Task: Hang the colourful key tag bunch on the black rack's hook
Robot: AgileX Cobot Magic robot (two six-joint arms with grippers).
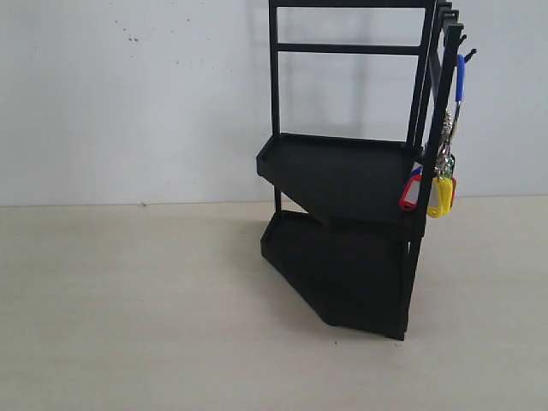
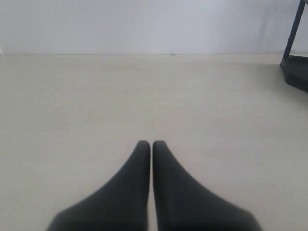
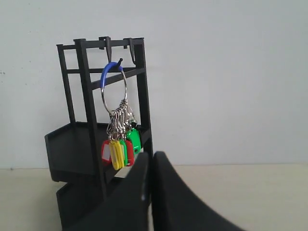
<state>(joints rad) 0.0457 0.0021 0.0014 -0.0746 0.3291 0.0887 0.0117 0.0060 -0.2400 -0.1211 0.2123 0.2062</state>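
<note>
The colourful key tag bunch (image 1: 443, 175) hangs from a hook (image 1: 468, 53) on the right side of the black rack (image 1: 342, 184); its blue-sleeved ring sits over the peg, with red and yellow tags dangling below. In the right wrist view the key tag bunch (image 3: 120, 139) hangs free on the hook (image 3: 118, 61) of the rack (image 3: 77, 149), with red, yellow and green tags showing. My right gripper (image 3: 151, 155) is shut and empty, apart from the bunch. My left gripper (image 2: 151, 143) is shut over bare table, holding nothing. Neither gripper shows in the exterior view.
The pale table (image 1: 128, 308) stretches left of the rack, with a white wall (image 1: 128, 94) behind. A corner of the rack (image 2: 294, 67) shows at the far edge of the left wrist view. More hooks (image 3: 107, 44) line the rack's top bar.
</note>
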